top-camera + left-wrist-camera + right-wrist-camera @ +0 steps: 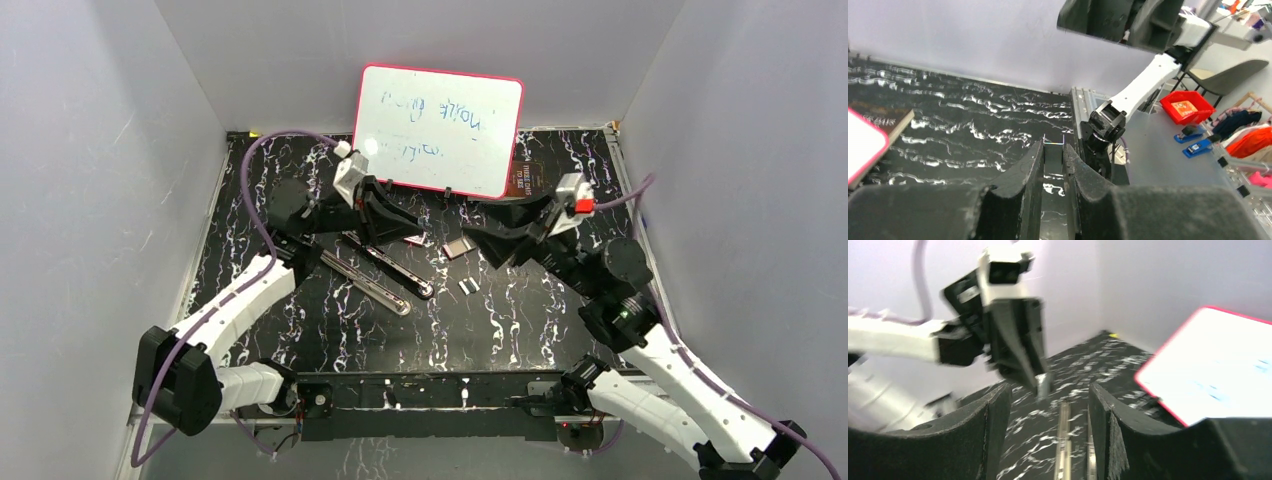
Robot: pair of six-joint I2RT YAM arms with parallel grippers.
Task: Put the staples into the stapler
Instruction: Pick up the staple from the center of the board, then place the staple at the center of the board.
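The black marbled table [300, 330] is walled close on both sides, with a whiteboard [437, 128] leaning at upper centre. The stapler [385, 272] lies open left of centre, its long axis running upper left to lower right. The left gripper [408, 228], the nearer, hangs high above it, pinched narrow on the staples [1042, 384]. The right gripper [1050, 405] stands wide and empty at the stapler's right. Spare strips [467, 286] lie beyond the lower end, with open room around them.
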